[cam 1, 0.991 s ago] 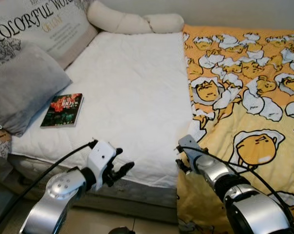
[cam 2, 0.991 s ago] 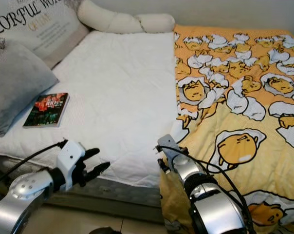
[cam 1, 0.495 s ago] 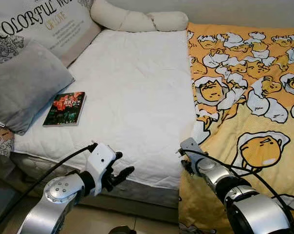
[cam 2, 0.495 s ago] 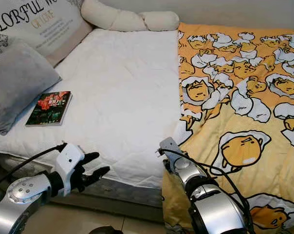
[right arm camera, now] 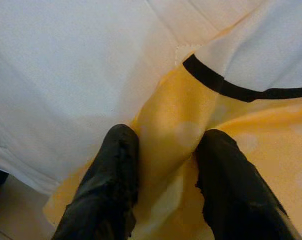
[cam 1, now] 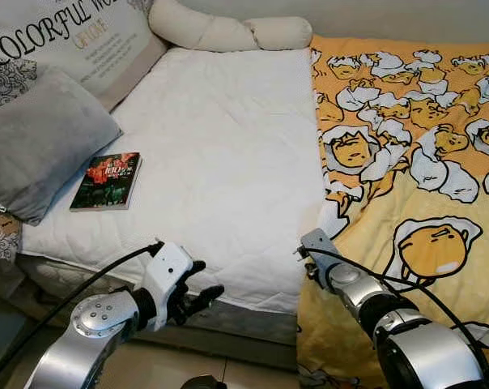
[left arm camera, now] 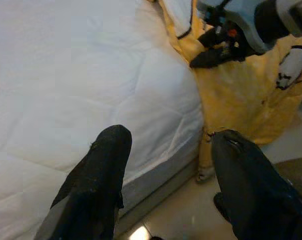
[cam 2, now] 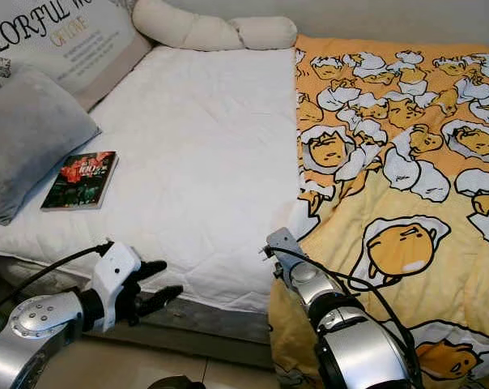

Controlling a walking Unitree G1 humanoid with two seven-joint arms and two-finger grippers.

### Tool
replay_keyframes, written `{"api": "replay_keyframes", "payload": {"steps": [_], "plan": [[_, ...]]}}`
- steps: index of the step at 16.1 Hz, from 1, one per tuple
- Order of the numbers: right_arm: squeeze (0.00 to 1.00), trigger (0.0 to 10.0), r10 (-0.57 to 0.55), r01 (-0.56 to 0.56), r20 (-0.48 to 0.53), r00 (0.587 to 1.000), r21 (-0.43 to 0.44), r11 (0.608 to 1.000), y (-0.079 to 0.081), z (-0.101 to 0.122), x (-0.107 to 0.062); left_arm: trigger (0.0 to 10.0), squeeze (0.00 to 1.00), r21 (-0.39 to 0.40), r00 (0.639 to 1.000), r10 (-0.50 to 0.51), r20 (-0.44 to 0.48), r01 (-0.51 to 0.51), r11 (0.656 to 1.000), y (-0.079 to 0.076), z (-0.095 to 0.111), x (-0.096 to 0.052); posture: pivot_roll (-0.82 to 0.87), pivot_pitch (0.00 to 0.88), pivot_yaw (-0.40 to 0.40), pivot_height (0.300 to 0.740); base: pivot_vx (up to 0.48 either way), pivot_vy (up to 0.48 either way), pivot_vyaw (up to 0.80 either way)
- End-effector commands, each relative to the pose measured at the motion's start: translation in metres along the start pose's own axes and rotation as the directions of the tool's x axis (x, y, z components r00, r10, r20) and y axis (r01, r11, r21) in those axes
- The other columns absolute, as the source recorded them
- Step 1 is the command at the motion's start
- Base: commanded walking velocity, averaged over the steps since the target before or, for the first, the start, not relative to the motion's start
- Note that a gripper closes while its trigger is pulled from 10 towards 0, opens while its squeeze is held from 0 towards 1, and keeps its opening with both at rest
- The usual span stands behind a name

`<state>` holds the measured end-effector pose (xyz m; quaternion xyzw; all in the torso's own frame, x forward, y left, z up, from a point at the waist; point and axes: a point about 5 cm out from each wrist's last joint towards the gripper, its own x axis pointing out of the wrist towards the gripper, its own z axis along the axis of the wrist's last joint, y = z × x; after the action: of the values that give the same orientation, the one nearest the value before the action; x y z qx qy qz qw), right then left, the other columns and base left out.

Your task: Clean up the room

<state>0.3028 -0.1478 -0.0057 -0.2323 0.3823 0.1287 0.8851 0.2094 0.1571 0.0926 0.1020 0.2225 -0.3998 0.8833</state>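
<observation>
A yellow blanket (cam 1: 406,162) printed with white and yellow cartoon figures covers the right half of the bed and hangs over its front edge. My right gripper (right arm camera: 163,137) is at the blanket's left front corner, open around a raised fold of the yellow fabric, where it meets the white mattress (cam 1: 228,146). My left gripper (cam 1: 206,279) hovers open and empty just in front of the mattress's front edge, above the floor. A book (cam 1: 105,181) with a dark red cover lies flat on the mattress at the left.
A grey pillow (cam 1: 42,154) and a printed cushion (cam 1: 74,40) lean at the bed's left end. A cream bolster (cam 1: 228,32) lies along the far edge. Beige floor (left arm camera: 191,210) runs below the bed front.
My left gripper has sunk slightly in front of the mattress edge. The right gripper stays at the blanket corner. The camera has shifted a little.
</observation>
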Motion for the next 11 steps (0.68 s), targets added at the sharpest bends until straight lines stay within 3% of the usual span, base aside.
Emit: {"api": "replay_keyframes", "payload": {"steps": [1,7,11], "plan": [[0.00,0.0,0.006,-0.006,0.000,1.000,0.008,1.000,0.001,-0.001,0.000,10.0,0.00,0.014,1.000,-0.027,-0.007,0.027,1.000,0.000,0.003,-0.001,0.12,0.000,0.073,0.740,0.000,0.000,0.00],[0.00,0.0,0.020,-0.020,0.003,1.000,0.045,0.999,-0.004,-0.005,-0.001,10.0,0.00,0.032,0.999,-0.044,-0.013,0.044,0.998,0.008,0.004,-0.003,0.11,0.000,0.092,0.740,0.000,0.000,0.00],[0.00,0.0,0.065,-0.065,0.008,0.998,0.067,0.996,-0.004,-0.011,-0.001,10.0,0.00,0.028,0.998,-0.058,-0.031,0.059,0.998,0.012,-0.007,-0.003,0.10,0.000,0.102,0.740,0.000,0.000,0.00]]}}
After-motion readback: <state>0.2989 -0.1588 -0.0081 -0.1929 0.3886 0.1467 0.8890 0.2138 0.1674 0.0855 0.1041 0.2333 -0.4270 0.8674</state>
